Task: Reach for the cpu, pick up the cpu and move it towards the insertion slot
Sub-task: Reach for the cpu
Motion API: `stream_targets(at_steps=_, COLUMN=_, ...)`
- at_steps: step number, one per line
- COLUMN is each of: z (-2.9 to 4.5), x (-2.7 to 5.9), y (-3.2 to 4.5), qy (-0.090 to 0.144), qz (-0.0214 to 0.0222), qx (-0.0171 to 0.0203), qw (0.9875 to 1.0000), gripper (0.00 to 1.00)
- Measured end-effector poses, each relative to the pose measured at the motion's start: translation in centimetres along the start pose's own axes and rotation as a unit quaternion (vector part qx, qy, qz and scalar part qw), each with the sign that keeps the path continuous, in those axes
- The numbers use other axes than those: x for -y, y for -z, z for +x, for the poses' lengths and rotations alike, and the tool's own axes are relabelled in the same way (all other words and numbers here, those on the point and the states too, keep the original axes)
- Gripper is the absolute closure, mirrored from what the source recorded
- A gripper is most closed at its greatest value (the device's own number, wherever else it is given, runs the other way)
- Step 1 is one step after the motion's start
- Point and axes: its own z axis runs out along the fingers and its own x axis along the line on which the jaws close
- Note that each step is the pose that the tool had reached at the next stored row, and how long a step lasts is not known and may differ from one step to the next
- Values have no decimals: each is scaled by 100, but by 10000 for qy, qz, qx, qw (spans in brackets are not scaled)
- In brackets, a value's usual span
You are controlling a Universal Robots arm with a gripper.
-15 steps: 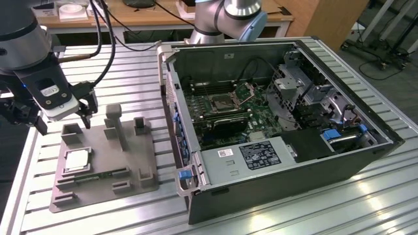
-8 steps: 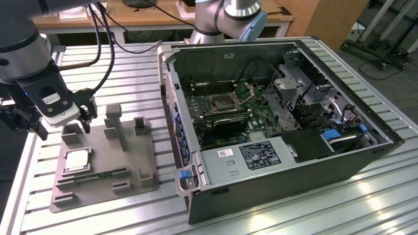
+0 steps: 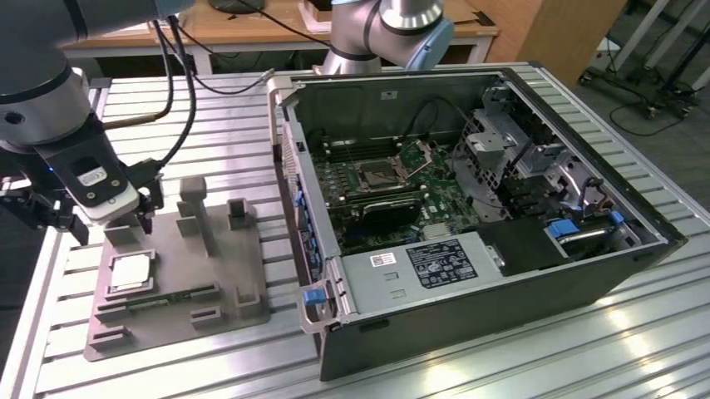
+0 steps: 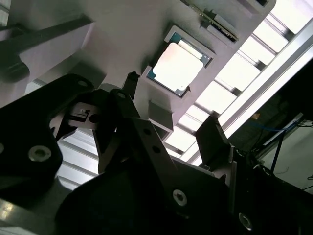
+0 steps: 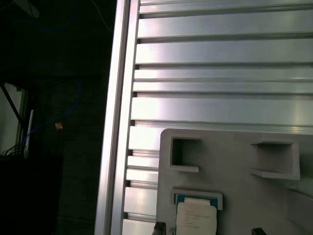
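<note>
The cpu [image 3: 131,272] lies flat, pale face up, in a square recess of the grey plastic tray [image 3: 239,287] at the exterior view's left. My gripper [image 3: 111,234] hangs just above the tray's far-left corner, a little short of the cpu, open and holding nothing. The second wrist view shows the cpu [image 4: 177,67] beyond my gripper [image 4: 171,112], whose dark fingers [image 4: 213,138] are spread apart. In the first wrist view the cpu [image 5: 195,218] sits between the two fingertips [image 5: 159,228]. The insertion slot [image 3: 381,173] sits on the motherboard inside the open computer case, its hinged plate [image 3: 421,154] raised.
The open computer case [image 3: 466,316] fills the exterior view's right, and a second arm's base [image 3: 388,33] stands behind it. Upright grey posts [image 3: 198,212] rise from the tray beside my gripper. A green memory stick [image 3: 166,299] lies in the tray. The table [image 3: 222,116] is ribbed aluminium.
</note>
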Motion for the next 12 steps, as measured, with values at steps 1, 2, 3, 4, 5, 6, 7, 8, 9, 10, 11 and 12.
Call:
stream_targets(at_steps=1, z=1, x=1, y=-18, qy=1, qz=0, qx=0, qw=10000, gripper=26)
stream_targets(at_steps=2, z=2, x=2, y=-36, qy=2, qz=0, qx=0, qw=10000, gripper=26)
stream_targets(at_steps=3, z=5, x=2, y=-55, qy=1, qz=0, qx=0, qw=10000, gripper=26)
stream_targets(at_steps=4, z=8, x=3, y=-73, qy=1, qz=0, qx=0, qw=10000, gripper=26)
stream_targets(at_steps=5, z=12, x=3, y=-91, qy=1, qz=0, qx=0, qw=10000, gripper=26)
stream_targets(at_steps=6, z=17, x=4, y=-109, qy=1, qz=0, qx=0, qw=10000, gripper=26)
stream_targets(at_steps=7, z=21, x=5, y=-127, qy=1, qz=0, qx=0, qw=10000, gripper=26)
stream_targets(at_steps=8, z=25, x=6, y=-145, qy=1, qz=0, qx=0, qw=10000, gripper=26)
stream_targets(at_steps=9, z=29, x=8, y=-163, qy=2, qz=0, qx=0, qw=10000, gripper=26)
stream_targets(at_steps=10, z=33, x=13, y=-180, qy=2, qz=0, qx=-1, qw=10000, gripper=26)
stream_targets(at_steps=11, z=37, x=21, y=-199, qy=2, qz=0, qx=-1, qw=10000, gripper=26)
stream_targets(at_steps=12, z=41, x=31, y=-217, qy=2, qz=0, qx=0, qw=10000, gripper=26)
